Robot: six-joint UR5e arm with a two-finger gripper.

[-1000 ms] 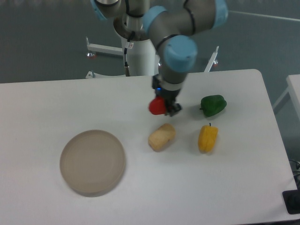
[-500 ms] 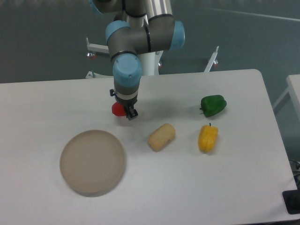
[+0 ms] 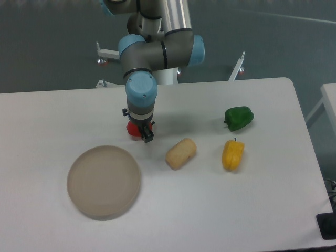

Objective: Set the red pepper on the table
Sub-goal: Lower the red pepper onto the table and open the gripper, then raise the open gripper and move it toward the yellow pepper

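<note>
Setting the load down cleanly is the job here, and the layout reads best from the left side of the frame. At lower left sits the round beige-grey plate [image 3: 104,181], flat on the large white counter with rounded corners [image 3: 47,121]; it is not the target, so the release should land on bare white surface beside it, not over its rim. Just above and to the right of the plate, near the centre of the frame, the end effector [image 3: 140,130] points straight down under the grey and blue arm, opening around the small glossy red toy pepper [image 3: 134,128], which shows only as a red patch at the left of the dark fingers. Whether the pepper already touches the counter cannot be told from this view, since the wrist hides most of it. A good finish, in my judgement, means lowering until the pepper bears on the surface, then opening the fingers slowly and lifting straight up so the rounded toy does not roll or get dragged. To the right lies a tan oval potato-like toy [image 3: 181,153], near but apart from the drop spot, so sideways motion that way should be avoided. Further right, the yellow pepper [image 3: 232,154] and green pepper [image 3: 239,117] lie well clear.
</note>
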